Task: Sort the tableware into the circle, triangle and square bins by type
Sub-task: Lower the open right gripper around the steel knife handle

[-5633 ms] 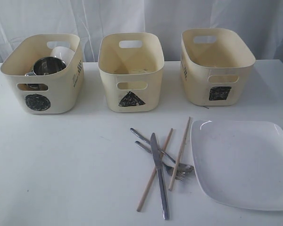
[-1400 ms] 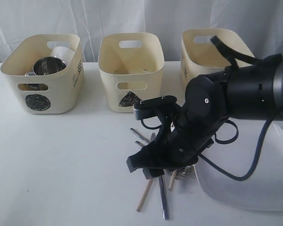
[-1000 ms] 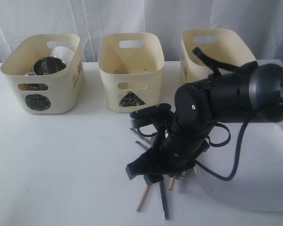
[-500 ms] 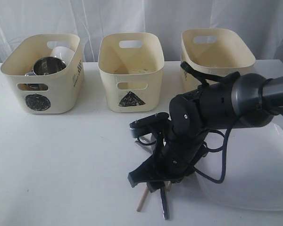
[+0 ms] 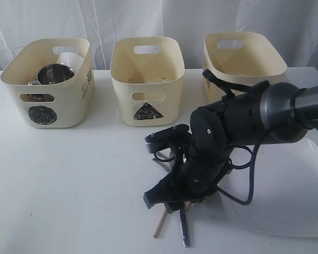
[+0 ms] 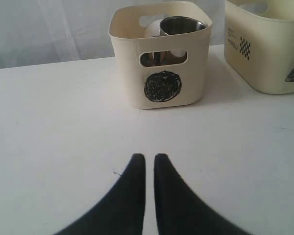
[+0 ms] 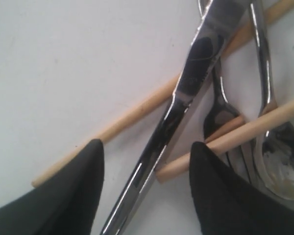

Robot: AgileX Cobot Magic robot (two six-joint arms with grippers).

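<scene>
Circle bin (image 5: 47, 82): one steel mug (image 5: 54, 73) and a white bowl (image 5: 69, 57) inside. Triangle bin (image 5: 147, 79) and square bin (image 5: 243, 74) are the same cream plastic, rounded, with cut-out handles. Knife (image 7: 186, 98), fork (image 7: 220, 112), spoon (image 7: 279, 161) and wooden chopsticks (image 7: 137, 110) lie crossed on the white tabletop (image 5: 69, 180) beside the plate (image 5: 286, 211). Right gripper (image 7: 147, 152) is spread wide, astride the knife, and its arm masks most of the cutlery. Left gripper (image 6: 149, 159) is closed, holding nothing.
</scene>
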